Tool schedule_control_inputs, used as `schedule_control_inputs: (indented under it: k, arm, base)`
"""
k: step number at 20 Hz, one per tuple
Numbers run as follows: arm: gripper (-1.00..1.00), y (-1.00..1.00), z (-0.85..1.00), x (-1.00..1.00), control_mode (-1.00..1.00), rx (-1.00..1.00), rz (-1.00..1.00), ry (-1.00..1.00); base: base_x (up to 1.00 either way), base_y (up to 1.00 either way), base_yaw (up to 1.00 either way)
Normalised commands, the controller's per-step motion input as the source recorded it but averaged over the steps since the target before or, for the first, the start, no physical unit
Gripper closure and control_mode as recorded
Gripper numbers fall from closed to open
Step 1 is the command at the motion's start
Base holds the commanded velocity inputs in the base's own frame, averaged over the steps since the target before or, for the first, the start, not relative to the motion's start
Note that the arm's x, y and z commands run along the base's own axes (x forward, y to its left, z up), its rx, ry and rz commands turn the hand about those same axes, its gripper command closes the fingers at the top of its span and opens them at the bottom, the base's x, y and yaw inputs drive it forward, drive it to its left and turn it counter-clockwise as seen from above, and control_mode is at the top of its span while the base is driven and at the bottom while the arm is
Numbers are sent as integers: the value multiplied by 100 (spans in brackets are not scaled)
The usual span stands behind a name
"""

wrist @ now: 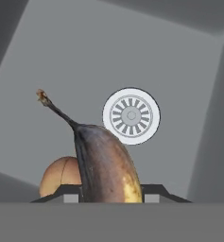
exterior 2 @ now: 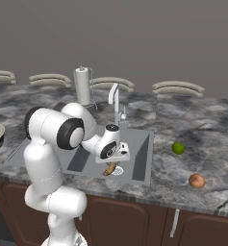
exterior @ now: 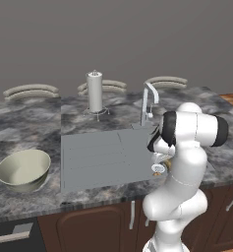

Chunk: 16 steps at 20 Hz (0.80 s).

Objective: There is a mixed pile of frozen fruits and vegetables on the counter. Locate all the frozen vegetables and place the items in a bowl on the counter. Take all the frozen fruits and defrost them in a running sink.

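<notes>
Now arm bent low over sink (exterior 2: 143, 158), gripper (exterior 2: 110, 168) clamped on banana (wrist: 106, 163) above drain (wrist: 131, 116).

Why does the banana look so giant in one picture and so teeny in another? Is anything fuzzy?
In the hand view the camera sits right behind the tool, so the held banana looms large over the sink and its drain. In the right base view the banana is far away, so small. Nothing looks blurred; light is soft and even, no glare.

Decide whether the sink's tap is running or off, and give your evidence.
It looks off: no stream falls from the tap, and the sink floor around the drain looks dry.
</notes>
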Motion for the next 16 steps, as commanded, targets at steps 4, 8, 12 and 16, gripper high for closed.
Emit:
schedule_control_inputs:
  k: [4,8,12,16]
  arm:
    - [100,0,-11,2,-100,1,0,0]
    - [100,0,-13,2,-100,1,0,0]
    - [100,0,-11,0,-100,0,0,0]
    - [100,0,-10,0,-100,0,0,-1]
  base:
    - [0,0,0]
    - [0,0,0]
    - [0,0,0]
    - [0,0,0]
